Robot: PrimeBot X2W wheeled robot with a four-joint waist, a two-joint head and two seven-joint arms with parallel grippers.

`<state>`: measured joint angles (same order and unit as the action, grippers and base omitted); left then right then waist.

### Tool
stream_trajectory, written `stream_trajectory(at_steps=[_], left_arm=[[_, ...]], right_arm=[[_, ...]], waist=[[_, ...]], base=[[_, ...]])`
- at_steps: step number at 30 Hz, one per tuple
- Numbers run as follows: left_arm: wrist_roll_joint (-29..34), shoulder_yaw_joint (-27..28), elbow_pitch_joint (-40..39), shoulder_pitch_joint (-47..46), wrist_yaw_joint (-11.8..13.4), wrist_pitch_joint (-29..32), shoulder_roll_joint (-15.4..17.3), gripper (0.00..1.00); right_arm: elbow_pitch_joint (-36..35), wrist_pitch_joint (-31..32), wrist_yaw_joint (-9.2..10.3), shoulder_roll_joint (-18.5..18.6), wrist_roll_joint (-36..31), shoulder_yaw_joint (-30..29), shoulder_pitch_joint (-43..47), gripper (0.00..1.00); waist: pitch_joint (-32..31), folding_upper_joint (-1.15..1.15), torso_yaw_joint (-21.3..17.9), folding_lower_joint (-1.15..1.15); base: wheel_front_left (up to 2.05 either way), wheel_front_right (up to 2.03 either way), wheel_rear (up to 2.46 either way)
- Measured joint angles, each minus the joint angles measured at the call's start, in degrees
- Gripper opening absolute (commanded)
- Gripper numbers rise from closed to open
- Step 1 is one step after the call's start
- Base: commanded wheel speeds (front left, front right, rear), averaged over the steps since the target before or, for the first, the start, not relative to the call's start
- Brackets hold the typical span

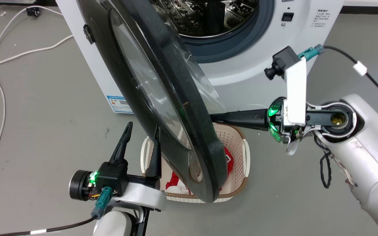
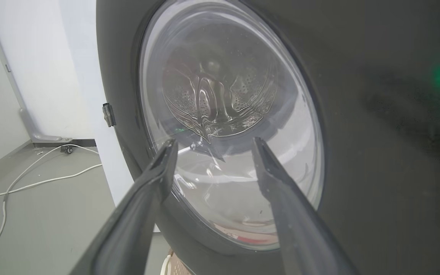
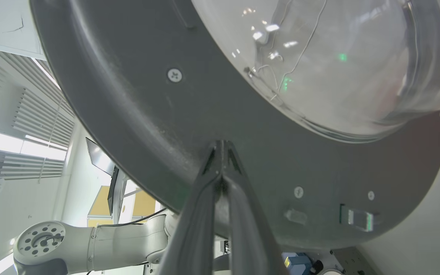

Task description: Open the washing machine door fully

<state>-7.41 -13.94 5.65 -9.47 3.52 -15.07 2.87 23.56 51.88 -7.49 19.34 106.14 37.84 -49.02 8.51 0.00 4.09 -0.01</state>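
The washing machine door (image 1: 179,105) stands partly open and shows almost edge-on in the head view, black rim around a clear glass bowl. My left gripper (image 1: 143,127) is open beside the door's outer face, fingers pointing up. In the left wrist view, that gripper (image 2: 214,142) frames the door glass (image 2: 227,114) without touching it. My right gripper (image 1: 212,117) reaches in from the right, its tips behind the rim. In the right wrist view it (image 3: 220,143) is shut, tips pressed against the door's grey inner rim (image 3: 147,114) below the glass bowl (image 3: 319,57).
The white washing machine (image 1: 241,72) fills the back, its steel drum (image 1: 208,16) exposed. A beige laundry basket (image 1: 238,144) with red and white cloth (image 1: 230,160) sits on the floor under the door. White cables (image 1: 2,62) trail across the grey floor at left.
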Motion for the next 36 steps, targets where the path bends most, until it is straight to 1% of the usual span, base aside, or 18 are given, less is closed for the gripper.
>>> stream_trajectory(at_steps=[2, 4, 6, 11, 14, 21, 26, 27, 28, 29, 30, 33, 36], left_arm=[[-0.2, 0.2, 0.0, 0.2, 0.0, 0.0, 0.0, 1.0], [-0.3, 0.3, 0.0, 0.4, 0.1, 0.0, 0.0, 1.0], [-0.4, 0.5, 0.0, 0.8, 0.2, 0.0, 0.0, 1.0], [-0.4, 1.7, -0.1, 1.4, 0.4, 0.0, 0.0, 1.0], [-0.3, 3.0, -0.1, 2.2, 0.5, 0.0, 0.0, 1.0], [0.8, 6.1, 0.0, 4.2, -0.2, 0.0, 0.1, 1.0], [1.3, 7.5, 0.2, 5.5, -0.8, 0.0, 0.0, 1.0], [1.4, 7.7, 0.3, 5.8, -0.8, 0.0, 0.0, 1.0], [1.5, 7.9, 0.4, 6.1, -1.0, 0.0, 0.0, 1.0], [1.6, 8.1, 0.4, 6.3, -1.0, 0.0, 0.0, 1.0], [1.6, 8.3, 0.6, 6.6, -1.2, 0.0, 0.0, 1.0], [1.7, 8.7, 1.1, 7.1, -1.7, 0.0, 0.0, 1.0], [1.9, 9.0, 1.4, 7.3, -2.0, 0.0, 0.0, 1.0]], right_arm=[[-0.6, -1.6, 0.0, 0.1, 0.4, 0.3, 0.7, 0.0], [-1.2, -4.6, 0.0, 0.4, 0.4, -0.2, 1.3, 0.0], [-2.1, -9.2, 0.0, 1.0, -0.3, -1.9, 2.2, 0.0], [-5.2, -24.7, 0.0, 2.4, -3.2, -8.4, 7.3, 0.0], [-6.9, -33.3, 0.0, 3.9, -5.2, -12.1, 11.9, 0.0], [-11.3, -48.6, 0.0, 5.8, -7.8, -18.5, 25.6, 0.0], [-16.0, -57.6, 0.0, 5.2, -9.0, -21.3, 36.7, 0.0], [-16.7, -59.6, 0.0, 5.0, -9.9, -21.5, 38.8, 0.08], [-17.3, -61.2, 0.0, 4.9, -10.8, -21.7, 40.8, 0.31], [-18.0, -62.7, 0.0, 4.7, -11.6, -21.7, 42.5, 0.5], [-18.4, -63.7, 0.0, 4.5, -12.7, -21.6, 44.1, 1.0], [-19.4, -65.9, 0.0, 3.1, -15.8, -22.6, 47.6, 1.0], [-18.9, -66.7, 0.0, 1.9, -22.4, -24.4, 50.1, 1.0]], waist=[[-0.2, 0.0, 0.2, 0.0], [-0.4, 0.0, 0.3, 0.0], [-0.8, 0.0, 0.5, 0.0], [-1.3, 0.0, 0.4, 0.0], [-1.6, 0.0, -0.2, 0.0], [-2.8, 0.0, -2.1, 0.0], [-3.9, 0.0, -3.1, 0.0], [-4.2, 0.0, -3.3, 0.0], [-4.5, 0.0, -3.5, 0.0], [-4.7, 0.0, -3.7, 0.0], [-5.0, 0.0, -3.9, 0.0], [-5.6, 0.0, -4.3, 0.0], [-6.2, 0.0, -4.5, 0.0]], base=[[0.0, 0.0, 0.0], [0.0, 0.0, 0.0], [0.0, 0.0, 0.0], [0.0, 0.0, 0.0], [0.0, 0.0, 0.0], [0.0, 0.0, 0.0], [0.0, 0.0, 0.0], [0.0, 0.0, 0.0], [0.0, 0.0, 0.0], [0.0, 0.0, 0.0], [0.0, 0.0, 0.0], [0.0, 0.0, 0.0], [0.0, 0.0, 0.0]])
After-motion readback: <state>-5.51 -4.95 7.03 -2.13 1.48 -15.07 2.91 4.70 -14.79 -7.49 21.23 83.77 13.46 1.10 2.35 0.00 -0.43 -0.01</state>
